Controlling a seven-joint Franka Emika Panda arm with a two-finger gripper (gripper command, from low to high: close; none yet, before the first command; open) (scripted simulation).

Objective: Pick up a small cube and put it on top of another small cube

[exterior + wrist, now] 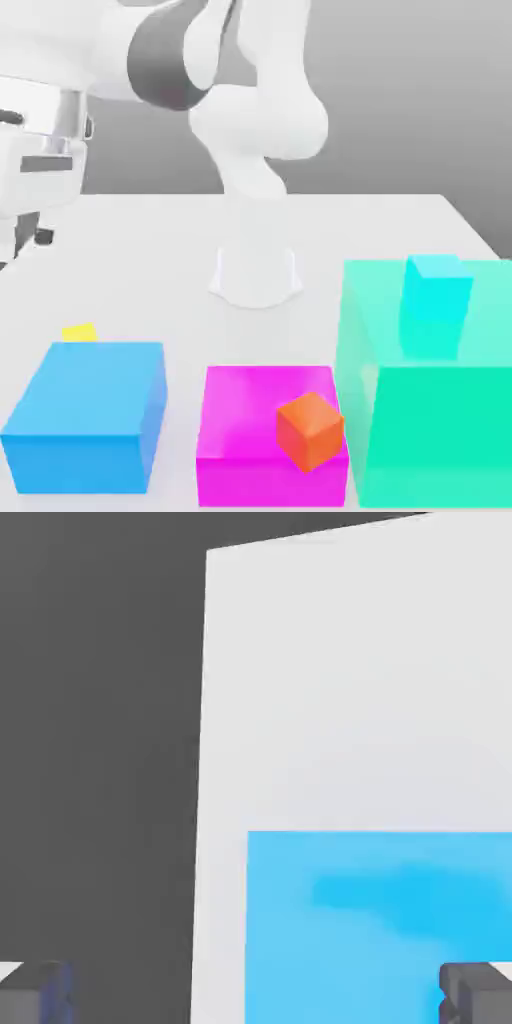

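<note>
Exterior view: small cube (pixel 79 332) peeks half-hidden behind the blue block (pixel 85 415); end effector (pixel 256 992) spread wide, empty.

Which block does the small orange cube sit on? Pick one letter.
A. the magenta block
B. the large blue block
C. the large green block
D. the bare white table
A: in the exterior view the small orange cube rests on the top face of the magenta block, near its corner toward the large green block.
</note>
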